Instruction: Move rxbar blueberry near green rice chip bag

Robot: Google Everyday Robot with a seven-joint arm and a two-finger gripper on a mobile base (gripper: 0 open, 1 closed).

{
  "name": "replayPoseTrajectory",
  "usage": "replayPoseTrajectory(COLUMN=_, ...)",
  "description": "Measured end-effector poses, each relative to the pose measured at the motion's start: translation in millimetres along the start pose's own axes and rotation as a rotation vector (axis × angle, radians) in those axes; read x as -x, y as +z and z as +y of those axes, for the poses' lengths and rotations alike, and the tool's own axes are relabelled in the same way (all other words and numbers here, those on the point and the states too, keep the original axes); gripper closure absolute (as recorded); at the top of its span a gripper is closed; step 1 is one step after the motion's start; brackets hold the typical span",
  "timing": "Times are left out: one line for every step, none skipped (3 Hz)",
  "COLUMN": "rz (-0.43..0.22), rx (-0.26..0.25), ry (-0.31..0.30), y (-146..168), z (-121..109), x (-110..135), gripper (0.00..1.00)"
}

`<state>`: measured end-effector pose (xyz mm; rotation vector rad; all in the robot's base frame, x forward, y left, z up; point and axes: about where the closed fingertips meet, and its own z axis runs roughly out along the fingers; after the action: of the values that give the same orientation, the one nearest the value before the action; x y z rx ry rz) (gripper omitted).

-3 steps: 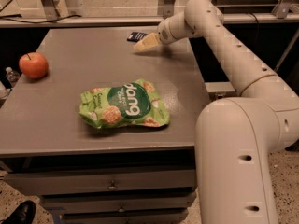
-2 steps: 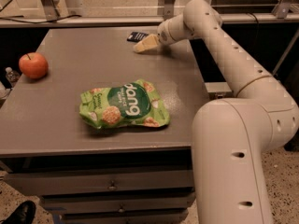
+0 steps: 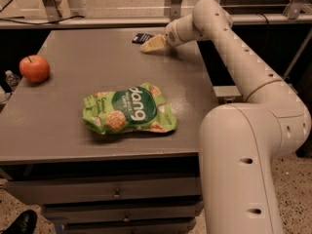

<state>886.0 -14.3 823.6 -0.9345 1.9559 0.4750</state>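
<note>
Grey table [image 3: 53,130] fills most of our view, with drawers [image 3: 117,194] below its front edge. We see the arm [image 3: 253,82] rise as a thick column at the lower right, bend at the elbow, and slant up and left across the table's right side. Its wrist turns the gripper [image 3: 153,44] left and slightly down at the far edge. Whether it is wide or narrow, we cannot tell, but it is not yet holding anything. The rxbar blueberry [image 3: 142,37] lies flat just beside the gripper's tip, well apart from the green rice chip bag [image 3: 129,110] near the front. An apple [image 3: 34,68] sits at the left edge.
</note>
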Motion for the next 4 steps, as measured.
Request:
replayPoseTrajectory(rz=0.000, rx=0.000, ry=0.000, y=-2.2, z=-0.1, x=3.6, gripper=0.86)
replayPoseTrajectory(rz=0.000, rx=0.000, ry=0.000, y=-3.8, z=-0.2, x=6.0, gripper=1.00)
replayPoseTrajectory(rz=0.000, rx=0.000, ry=0.000, y=-4.2, z=-0.2, x=6.5, gripper=1.00)
replayPoseTrajectory(rz=0.000, rx=0.000, ry=0.000, y=-4.2, z=-0.2, x=6.6, gripper=1.00)
